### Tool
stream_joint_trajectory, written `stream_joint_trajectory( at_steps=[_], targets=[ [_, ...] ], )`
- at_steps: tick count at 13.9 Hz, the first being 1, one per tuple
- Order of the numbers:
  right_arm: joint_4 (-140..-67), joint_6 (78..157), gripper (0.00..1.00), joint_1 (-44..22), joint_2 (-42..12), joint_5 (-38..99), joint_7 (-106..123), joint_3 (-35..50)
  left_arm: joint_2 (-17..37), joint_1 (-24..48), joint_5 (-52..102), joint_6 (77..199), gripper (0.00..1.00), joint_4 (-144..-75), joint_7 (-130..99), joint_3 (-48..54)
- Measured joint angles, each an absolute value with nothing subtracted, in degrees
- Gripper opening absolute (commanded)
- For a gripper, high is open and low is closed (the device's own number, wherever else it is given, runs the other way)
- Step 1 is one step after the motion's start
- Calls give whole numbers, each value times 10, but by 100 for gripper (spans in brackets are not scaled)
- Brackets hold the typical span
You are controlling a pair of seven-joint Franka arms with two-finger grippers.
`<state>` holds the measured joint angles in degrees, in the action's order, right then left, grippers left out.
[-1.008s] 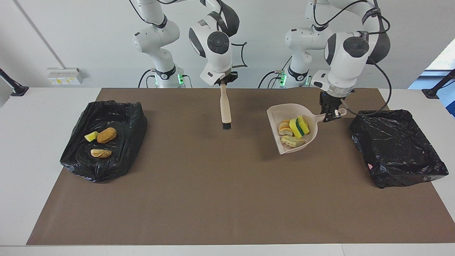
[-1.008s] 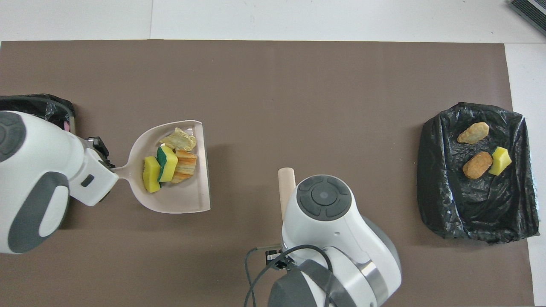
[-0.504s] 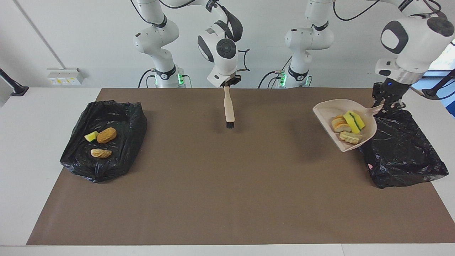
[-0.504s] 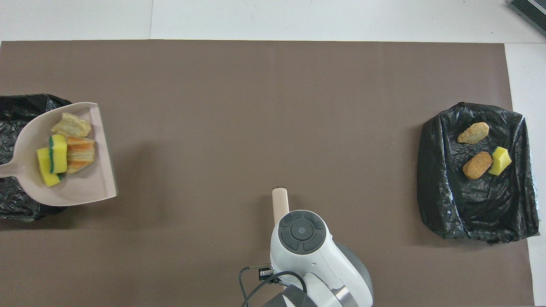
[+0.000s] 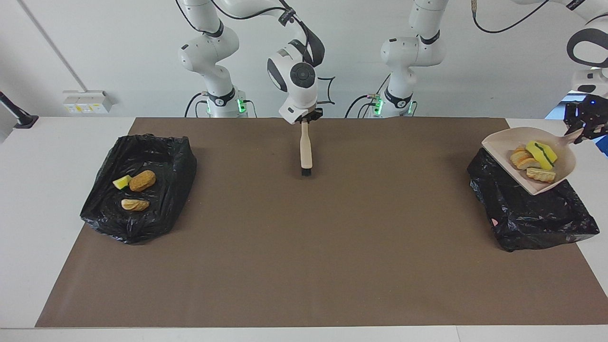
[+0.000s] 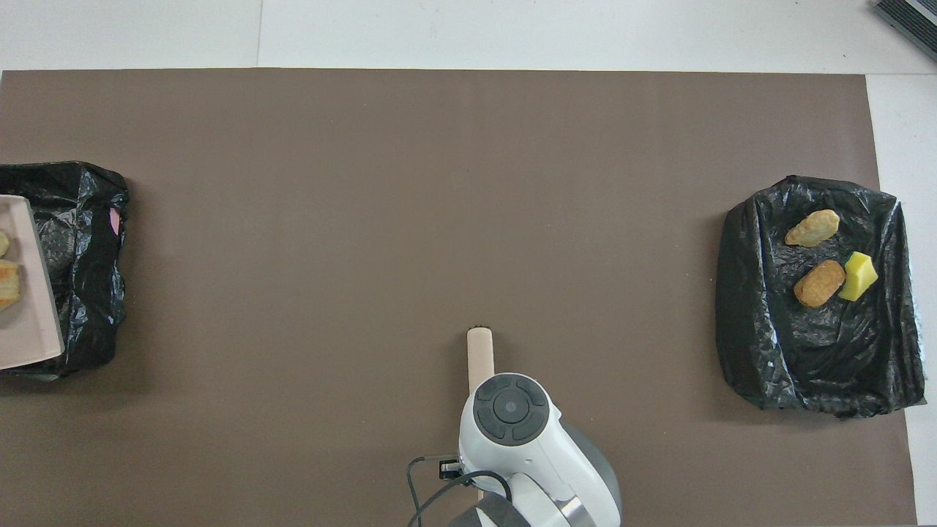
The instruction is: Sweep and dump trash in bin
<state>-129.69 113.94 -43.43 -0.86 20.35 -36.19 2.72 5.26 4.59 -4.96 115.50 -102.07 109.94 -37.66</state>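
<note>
My left gripper is shut on the handle of the beige dustpan, which hangs over the black-lined bin at the left arm's end of the table. In the pan lies trash: a yellow-green sponge and pale foam chunks. In the overhead view only the pan's edge shows over that bin. My right gripper is shut on the beige-handled brush, which hangs bristles down over the mat, near the robots.
A second black-lined bin at the right arm's end holds a yellow sponge bit, a brown lump and a beige chunk. A brown mat covers the table between the bins.
The left arm has carried the loaded dustpan from the mat's middle toward its own end, raising it over the bin. The right arm has drawn the brush slightly toward the robots.
</note>
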Motion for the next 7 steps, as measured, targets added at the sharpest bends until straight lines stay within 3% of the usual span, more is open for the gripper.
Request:
stream_joint_trajectory(
  at_steps=[3,7],
  targets=[
    [-1305,1154,0,-443,-17,212,-362,27,118,33,-48,1193,0,-975,1127,-379],
    [-1311,1163,0,-450,-18,212,-362,27,150,29,-110,1222,0,-952,1137,-378]
  ],
)
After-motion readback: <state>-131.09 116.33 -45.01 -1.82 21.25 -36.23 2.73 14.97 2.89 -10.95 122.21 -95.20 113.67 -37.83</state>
